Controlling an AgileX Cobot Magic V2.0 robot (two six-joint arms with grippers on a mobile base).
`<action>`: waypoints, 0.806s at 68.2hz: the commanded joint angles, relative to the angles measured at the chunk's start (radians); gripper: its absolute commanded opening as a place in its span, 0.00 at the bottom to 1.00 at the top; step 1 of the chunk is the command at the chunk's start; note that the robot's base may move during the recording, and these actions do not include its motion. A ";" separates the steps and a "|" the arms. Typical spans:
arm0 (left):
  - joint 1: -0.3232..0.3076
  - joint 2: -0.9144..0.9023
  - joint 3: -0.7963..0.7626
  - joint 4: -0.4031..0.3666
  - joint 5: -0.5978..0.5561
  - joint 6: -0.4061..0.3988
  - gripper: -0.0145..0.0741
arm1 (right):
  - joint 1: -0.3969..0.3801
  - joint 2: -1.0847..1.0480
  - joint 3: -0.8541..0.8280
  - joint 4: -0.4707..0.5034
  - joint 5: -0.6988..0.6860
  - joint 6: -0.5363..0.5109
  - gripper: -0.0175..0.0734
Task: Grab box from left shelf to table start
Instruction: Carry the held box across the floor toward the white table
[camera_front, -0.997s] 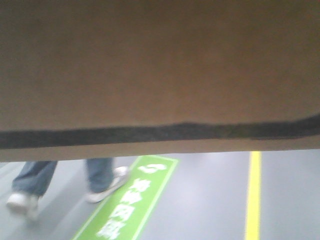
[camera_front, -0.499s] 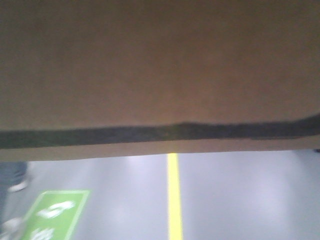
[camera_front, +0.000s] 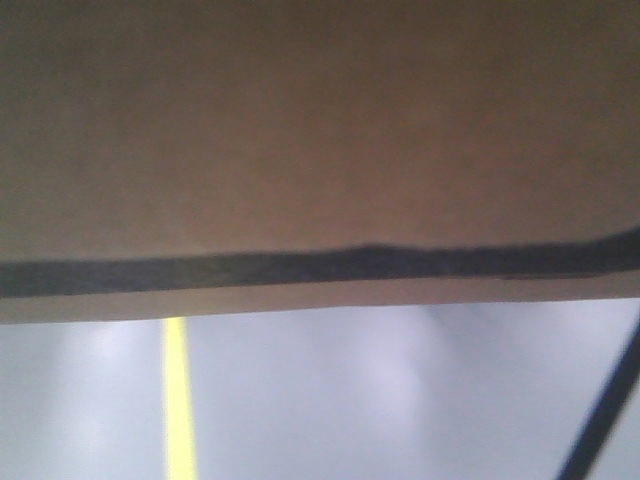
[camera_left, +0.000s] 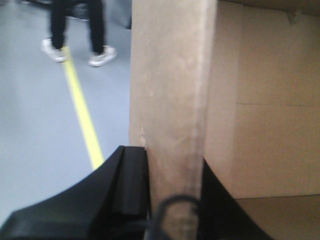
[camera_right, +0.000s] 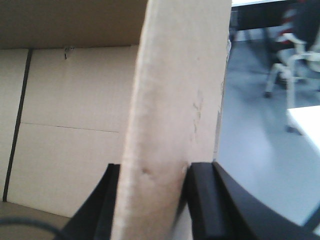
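Closest in, the left gripper (camera_left: 172, 177) is clamped on a side wall of the box (camera_left: 170, 75). One black finger (camera_left: 131, 172) presses the outer face and the other sits inside. The right gripper (camera_right: 156, 196) pinches the opposite wall in the same way, with a finger (camera_right: 201, 197) on the outer face.

The left wrist view has the open brown interior on its right, and the right wrist view has it on its left. The box therefore hangs between the two arms with its long axis running across the robot from one gripper to the other. Neither arm is nearer, and each carries one end.

In the front view the box fills the upper frame, and a dark stripe runs along its lower edge. It is lifted clear of the grey floor (camera_front: 400, 400) below.

Farther out, a yellow line (camera_front: 178, 400) crosses the floor and a dark bar (camera_front: 605, 410) slants in at the lower right. Someone's legs (camera_left: 75, 30) stand beyond the left end, and a chair (camera_right: 295, 55) stands beyond the right.

A white slab (camera_right: 306, 122) past the right gripper may be the table, though too little of it shows to be sure. If it is, the set-down lies off the box's right end, so the base would probably have to square the long axis to it before lowering. No shelf is in view.
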 joint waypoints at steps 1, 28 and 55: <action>-0.005 0.008 -0.035 0.030 -0.187 -0.026 0.06 | -0.006 0.019 -0.027 -0.091 -0.160 -0.005 0.26; -0.005 0.008 -0.035 0.030 -0.187 -0.026 0.06 | -0.006 0.019 -0.027 -0.091 -0.160 -0.005 0.26; -0.005 0.008 -0.035 0.030 -0.187 -0.026 0.06 | -0.006 0.019 -0.027 -0.091 -0.160 -0.005 0.26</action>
